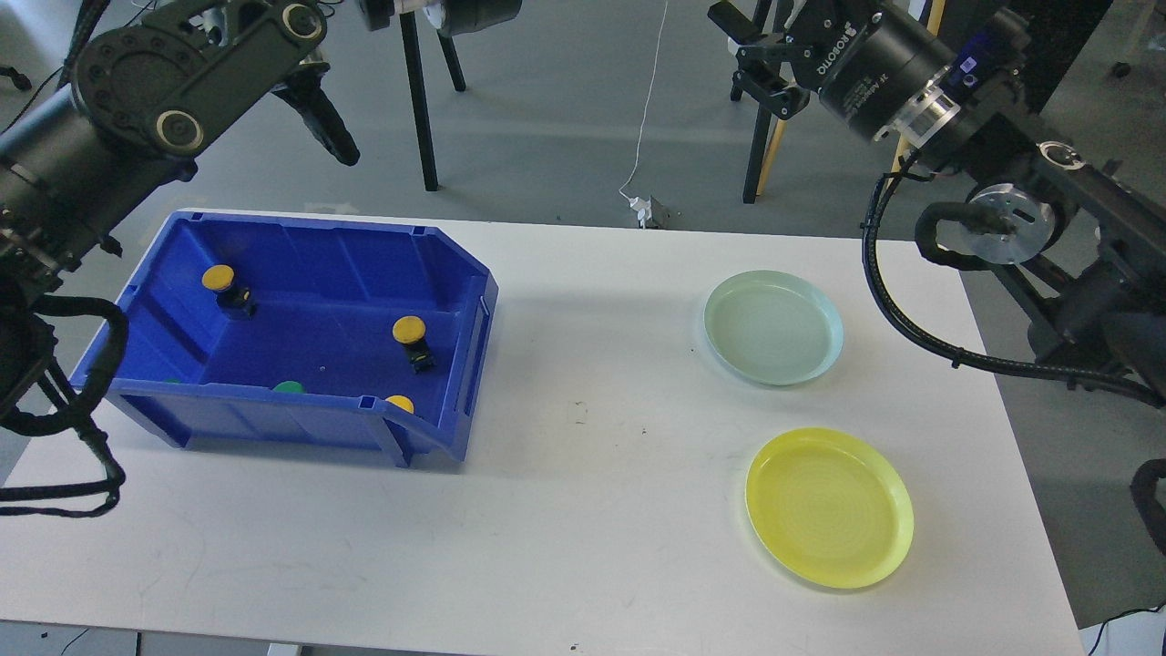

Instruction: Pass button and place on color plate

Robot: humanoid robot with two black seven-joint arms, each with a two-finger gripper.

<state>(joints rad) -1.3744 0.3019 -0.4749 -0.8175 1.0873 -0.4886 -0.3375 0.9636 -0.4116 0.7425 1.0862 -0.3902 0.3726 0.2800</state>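
Note:
A blue bin (481,314) stands on the left of the white table. Three yellow buttons lie in it: one at the back left (219,277), one in the middle (409,330) and one by the front lip (399,403). A green button (290,386) shows behind the front wall. A pale green plate (772,326) and a yellow plate (829,506) lie empty on the right. My right gripper (745,53) is open and empty, high beyond the table's far edge. My left gripper (469,11) is cut off by the top edge above the bin's far side, so its fingers are hidden.
Black tripod legs (421,109) and wooden poles stand on the floor behind the table. A white cable and plug (645,211) lie at the far edge. My left arm's thick links (164,91) hang over the bin's back left corner.

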